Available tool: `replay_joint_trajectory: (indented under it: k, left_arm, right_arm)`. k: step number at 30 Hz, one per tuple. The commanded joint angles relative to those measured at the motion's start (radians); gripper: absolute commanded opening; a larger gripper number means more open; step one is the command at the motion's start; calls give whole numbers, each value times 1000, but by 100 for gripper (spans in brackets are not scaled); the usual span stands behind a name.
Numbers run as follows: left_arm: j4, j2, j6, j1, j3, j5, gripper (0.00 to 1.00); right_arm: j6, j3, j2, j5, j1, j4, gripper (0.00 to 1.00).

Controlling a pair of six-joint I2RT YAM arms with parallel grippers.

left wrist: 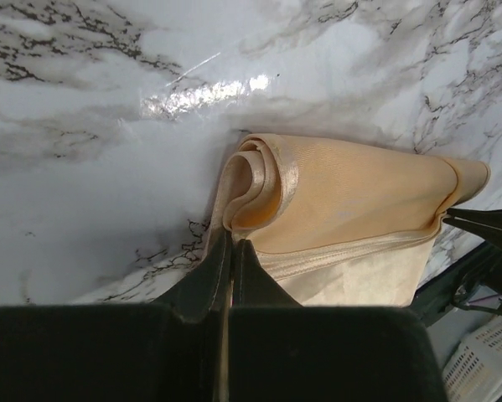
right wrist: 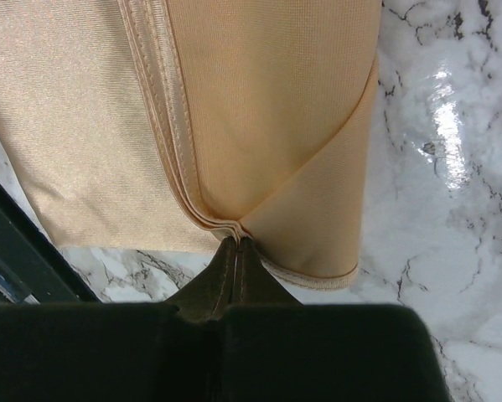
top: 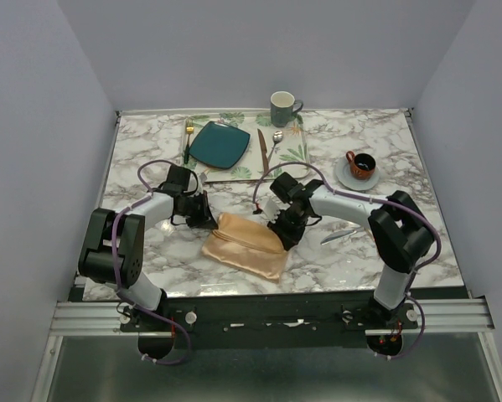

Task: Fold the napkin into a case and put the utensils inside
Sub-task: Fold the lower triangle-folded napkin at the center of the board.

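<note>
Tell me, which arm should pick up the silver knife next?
Right, probably. The silver table knife lies near the right gripper, across the napkin from the left gripper. Both grippers are shut on the napkin's ends, so the right one must let go first.

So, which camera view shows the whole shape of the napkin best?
The top external view: there nearly all the folded napkin shows, from end to end. The left wrist view shows the folded flap beyond its rolled end, pinched in the left claw; the right wrist view shows only hems and one corner, pinched in the right claw.
</note>
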Motion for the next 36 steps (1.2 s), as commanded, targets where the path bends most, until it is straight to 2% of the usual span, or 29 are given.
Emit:
replay_joint_trajectory:
  k: [1,8,16,19,22,23,26,31,34,36]
  left_arm:
    - [80,-29,4,0,8,-3,1]
    - [112,-40,1,-1,2,-17,1]
    - [130,18,42,0,5,-77,4]
    - [115,35,53,2,14,-86,11]
    - [106,5,57,17,8,-89,32]
    - [110,-14,54,43,5,-84,46]
    - [144,-124,44,92,-10,-31,57]
    - [172,-273,45,114,7,92,56]
    - [279,-272,-50,103,-33,225,52]
    - [359,-232,-90,71,-50,252,43]
  right_arm:
    - [11,25,17,79,4,23,1]
    - [28,56,-25,55,4,-14,1]
    - [12,43,64,119,4,45,1]
    - [-6,42,81,141,3,61,1]
    - [-35,40,90,164,4,80,1]
    - [-44,42,93,168,4,83,1]
    - [-89,47,95,196,4,103,1]
    - [-190,22,78,222,4,141,1]
    - [-250,2,61,228,6,160,1]
    - [-282,-18,50,234,4,170,1]
